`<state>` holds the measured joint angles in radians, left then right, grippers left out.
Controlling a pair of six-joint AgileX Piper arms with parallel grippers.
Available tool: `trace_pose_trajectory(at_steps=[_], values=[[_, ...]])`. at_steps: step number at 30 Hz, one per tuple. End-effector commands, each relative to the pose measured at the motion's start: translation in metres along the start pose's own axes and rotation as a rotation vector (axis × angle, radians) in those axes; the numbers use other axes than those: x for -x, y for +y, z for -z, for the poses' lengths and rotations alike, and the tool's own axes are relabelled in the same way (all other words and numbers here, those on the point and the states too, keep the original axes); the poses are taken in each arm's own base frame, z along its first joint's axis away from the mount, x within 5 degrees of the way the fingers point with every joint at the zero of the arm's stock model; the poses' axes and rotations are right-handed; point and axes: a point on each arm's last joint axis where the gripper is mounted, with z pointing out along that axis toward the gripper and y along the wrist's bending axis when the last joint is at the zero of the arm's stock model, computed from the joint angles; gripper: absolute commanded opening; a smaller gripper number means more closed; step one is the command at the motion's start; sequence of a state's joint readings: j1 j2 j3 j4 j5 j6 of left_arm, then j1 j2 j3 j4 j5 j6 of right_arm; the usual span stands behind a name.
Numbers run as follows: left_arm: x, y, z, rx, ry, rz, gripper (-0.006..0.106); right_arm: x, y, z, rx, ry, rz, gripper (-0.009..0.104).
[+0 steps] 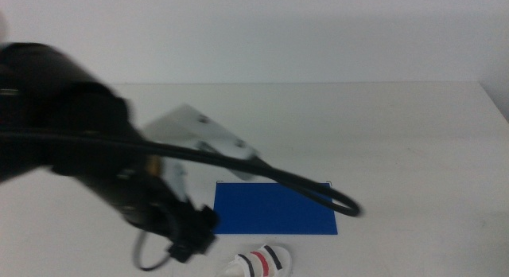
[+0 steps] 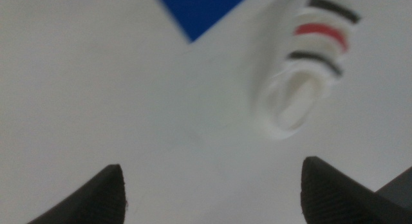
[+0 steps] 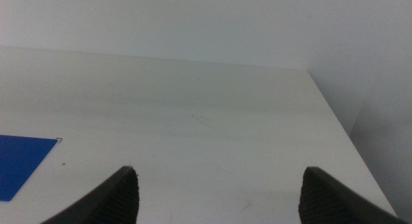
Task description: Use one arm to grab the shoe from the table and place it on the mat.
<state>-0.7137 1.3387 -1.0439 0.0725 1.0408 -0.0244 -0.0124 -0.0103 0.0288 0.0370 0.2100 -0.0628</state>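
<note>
While your left gripper (image 2: 212,192) hangs spread wide above the shoe (image 2: 302,76), the mat (image 1: 274,207) lies just beside; your right gripper (image 3: 219,195) waits, also spread.

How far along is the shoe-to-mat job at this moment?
Early stage. Done: nothing; the shoe lies on the table, off the mat. In hand: the left pincer hangs open above the table near the shoe, gripping nothing. Left: grasp, lift, place on mat. The right pincer waits open.

middle view overlooks table (image 1: 398,134) — both wrist views, low, share mat (image 3: 19,163).
</note>
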Motion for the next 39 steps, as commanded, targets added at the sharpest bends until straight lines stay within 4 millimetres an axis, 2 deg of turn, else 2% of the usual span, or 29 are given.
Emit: trace_pose_trajectory(at_steps=[1,6,10,26,33,36,39], values=[[0.016,-0.013,0.006,-0.002,-0.052,-0.022,0.091,0.006,-0.001,0.002,-0.01,-0.097,0.017,0.064],[0.038,-0.036,-0.018,0.002,-0.022,-0.071,0.087,0.006,-0.001,0.002,-0.01,-0.097,0.017,0.064],[0.045,-0.052,-0.038,-0.018,-0.004,-0.108,0.086,0.006,-0.001,0.002,-0.01,-0.097,0.017,0.064],[0.054,-0.068,-0.11,-0.083,0.098,-0.189,0.086,0.006,-0.001,0.002,-0.01,-0.097,0.017,0.064],[0.053,-0.07,-0.117,-0.099,0.113,-0.221,0.084,0.006,-0.001,0.002,-0.01,-0.097,0.017,0.064],[0.052,-0.07,-0.116,-0.098,0.12,-0.222,0.077,0.006,-0.001,0.002,-0.01,-0.097,0.017,0.064],[0.051,-0.07,-0.116,-0.102,0.139,-0.219,0.064,0.006,-0.001,0.002,-0.01,-0.097,0.017,0.064]])
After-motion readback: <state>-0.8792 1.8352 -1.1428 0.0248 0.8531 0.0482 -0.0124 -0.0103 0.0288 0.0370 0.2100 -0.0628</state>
